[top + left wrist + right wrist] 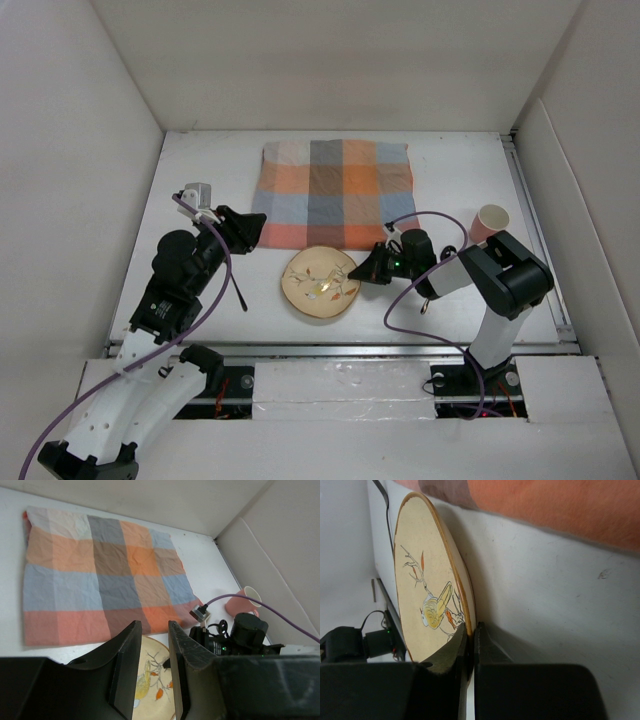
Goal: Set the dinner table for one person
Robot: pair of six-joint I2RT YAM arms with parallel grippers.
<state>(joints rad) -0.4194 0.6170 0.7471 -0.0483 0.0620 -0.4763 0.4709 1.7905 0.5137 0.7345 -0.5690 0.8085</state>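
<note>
On the white dinner table [205, 165] lies a cream plate [320, 283] painted with a bird and branches, just in front of the orange, blue and grey checkered cloth [337, 193]. My right gripper [364, 271] is shut on the plate's right rim; in the right wrist view its fingers [471, 627] pinch the edge of the plate [420, 580]. My left gripper [252, 228] hovers over the cloth's near left corner, with its jaws a little apart and nothing between them. In the left wrist view that gripper [155, 627] frames the plate [152, 675] far below.
A pink cup [490, 222] stands to the right of the cloth, behind my right arm. A thin dark line [238, 288], cable or rod, lies left of the plate. White walls close in the table on three sides.
</note>
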